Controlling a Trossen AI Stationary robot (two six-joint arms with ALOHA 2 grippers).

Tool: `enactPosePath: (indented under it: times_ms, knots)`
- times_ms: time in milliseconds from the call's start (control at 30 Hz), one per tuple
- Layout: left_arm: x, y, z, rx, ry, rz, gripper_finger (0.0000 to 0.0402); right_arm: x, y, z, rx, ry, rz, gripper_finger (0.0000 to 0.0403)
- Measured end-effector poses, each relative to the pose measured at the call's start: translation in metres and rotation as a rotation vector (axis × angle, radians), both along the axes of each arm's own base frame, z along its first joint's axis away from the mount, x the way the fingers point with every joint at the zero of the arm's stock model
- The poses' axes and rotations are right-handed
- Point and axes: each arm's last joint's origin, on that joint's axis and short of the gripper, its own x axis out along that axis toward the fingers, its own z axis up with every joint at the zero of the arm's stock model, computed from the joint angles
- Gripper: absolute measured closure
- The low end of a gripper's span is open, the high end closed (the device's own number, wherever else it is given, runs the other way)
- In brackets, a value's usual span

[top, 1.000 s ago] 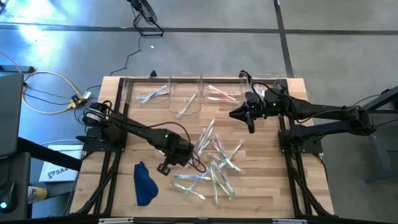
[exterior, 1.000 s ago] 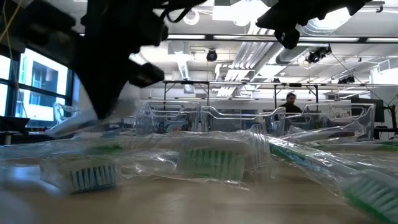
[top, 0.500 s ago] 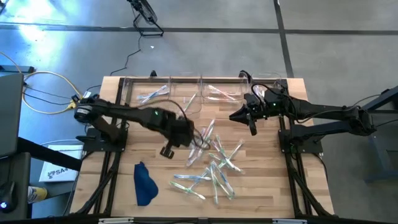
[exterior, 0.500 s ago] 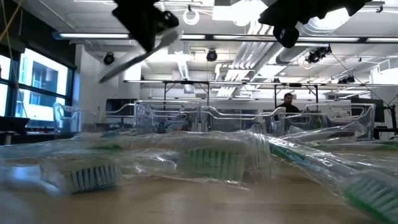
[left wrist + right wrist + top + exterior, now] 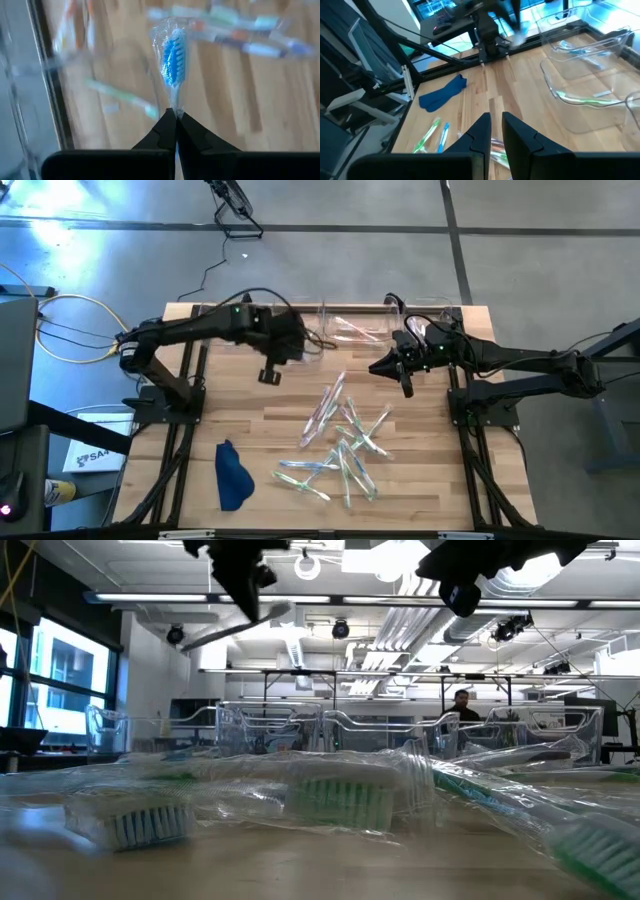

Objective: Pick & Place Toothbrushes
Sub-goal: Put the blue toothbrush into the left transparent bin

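Observation:
My left gripper [image 5: 287,347] hangs high over the clear bins [image 5: 300,330] at the table's far edge, shut on one wrapped toothbrush [image 5: 173,60] with blue bristles. In the low view that toothbrush [image 5: 225,630] slants below the left gripper [image 5: 248,585]. Several wrapped toothbrushes [image 5: 340,435] lie in a loose pile mid-table. Some toothbrushes [image 5: 245,332] lie in the bins. My right gripper [image 5: 388,366] waits raised near the far right bins. Its fingers [image 5: 482,130] stand a narrow gap apart with nothing between them. My left gripper pinches the toothbrush just below its bristle head [image 5: 175,102], wrapper and all, between its two fingertips. The fingers point steeply down. The head sticks out beyond the fingertips, and the fingers hide the handle in the wrist view. The brush is lifted clear, slanting in the air.
A dark blue cloth [image 5: 233,475] lies near the table's front left. The bins' clear walls [image 5: 580,60] stand along the far edge. Bare wood lies between the pile and the bins. A person [image 5: 465,700] shows far off in the room.
My left gripper has risen from the left side of the pile and swung toward the far edge, ending over the bins, tipping as it went. The toothbrush it holds went with it, lifted clear of the table. My right gripper has kept still.

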Motion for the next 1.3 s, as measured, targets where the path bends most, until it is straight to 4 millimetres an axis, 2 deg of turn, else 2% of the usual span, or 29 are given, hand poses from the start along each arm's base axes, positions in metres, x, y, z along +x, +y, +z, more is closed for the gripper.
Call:
enactPosePath:
  times_ms: [133,400,567,700,900,1300]
  knots:
    - [-0.017,0.028,-0.004,0.003,0.112,0.091,0.0402,0.0,0.0,0.0,0.005,0.0,0.013,0.0364]
    - [-0.046,0.091,-0.005,0.02,0.132,0.251,0.0402,0.0,0.0,0.0,0.006,0.001,0.011,0.0364]
    - [-0.068,0.131,-0.02,0.018,0.129,0.397,0.0402,0.0,0.0,0.0,0.006,0.001,0.008,0.0364]
    - [-0.087,0.155,-0.036,0.002,0.138,0.495,0.0402,0.0,0.0,0.0,0.006,0.001,0.008,0.0364]
    - [-0.102,0.174,-0.053,-0.042,0.09,0.56,0.0402,0.0,0.0,0.0,0.005,0.002,0.006,0.0364]
    - [-0.116,0.185,-0.094,-0.072,0.092,0.67,0.0402,0.0,0.0,0.0,0.005,0.002,0.004,0.0364]
